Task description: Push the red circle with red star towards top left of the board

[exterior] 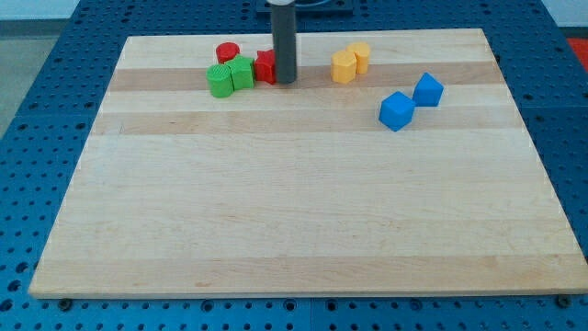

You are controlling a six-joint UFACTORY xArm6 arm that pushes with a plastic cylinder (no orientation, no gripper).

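1. I can read no text, label, brand, number or sign anywhere in this view.
2. The blocks show plain coloured faces with no writing on them.
3. The bench point(303, 211) is bare wood grain, with no marking on it.
4. My rod is plain and dark, with no lettering that I can make out.
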